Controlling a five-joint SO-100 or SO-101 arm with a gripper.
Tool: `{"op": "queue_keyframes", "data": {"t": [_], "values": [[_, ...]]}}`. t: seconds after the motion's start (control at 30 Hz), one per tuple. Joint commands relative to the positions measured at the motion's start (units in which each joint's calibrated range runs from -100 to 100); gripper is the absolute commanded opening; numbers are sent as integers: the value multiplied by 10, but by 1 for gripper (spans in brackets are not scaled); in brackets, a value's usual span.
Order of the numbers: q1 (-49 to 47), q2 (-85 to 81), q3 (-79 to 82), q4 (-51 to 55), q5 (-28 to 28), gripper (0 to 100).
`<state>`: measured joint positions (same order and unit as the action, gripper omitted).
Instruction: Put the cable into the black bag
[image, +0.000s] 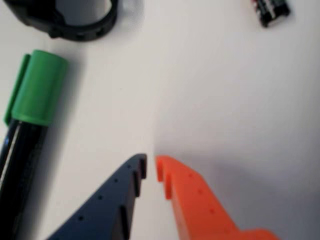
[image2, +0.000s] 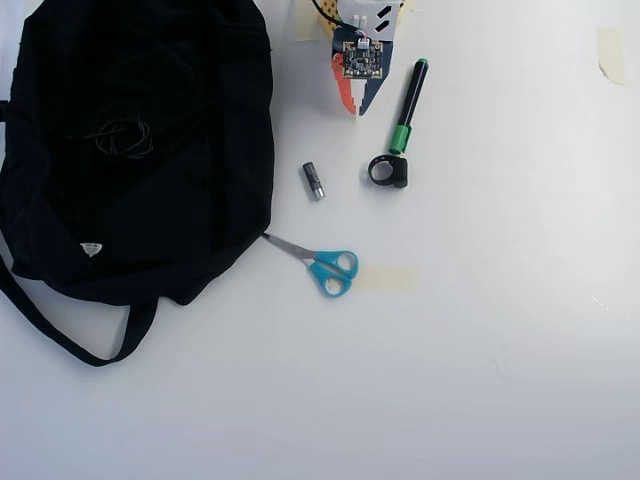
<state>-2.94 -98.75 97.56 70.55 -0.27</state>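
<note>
In the overhead view the cable (image2: 122, 137) lies coiled on the bag (image2: 190, 110), which fills the desk's (image2: 500, 350) 9 to 11 o'clock side. The pincer (image2: 353, 110) sits at 12 o'clock, apart from both. In the wrist view the pincer (image: 151, 167) is clenched on nothing, its blue and orange tips nearly touching above bare desk. A green-capped marker (image2: 408, 107) lies just beside it, a ring clip (image2: 388, 171) below that, a battery (image2: 314, 181) and scissors (image2: 322, 264) near centre.
</note>
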Motion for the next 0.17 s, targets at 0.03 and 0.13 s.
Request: {"op": "queue_keyframes", "data": {"t": [0.03,0.13], "values": [[-4,-7,17,20,0,2],[-4,-7,17,20,0,2]]}}
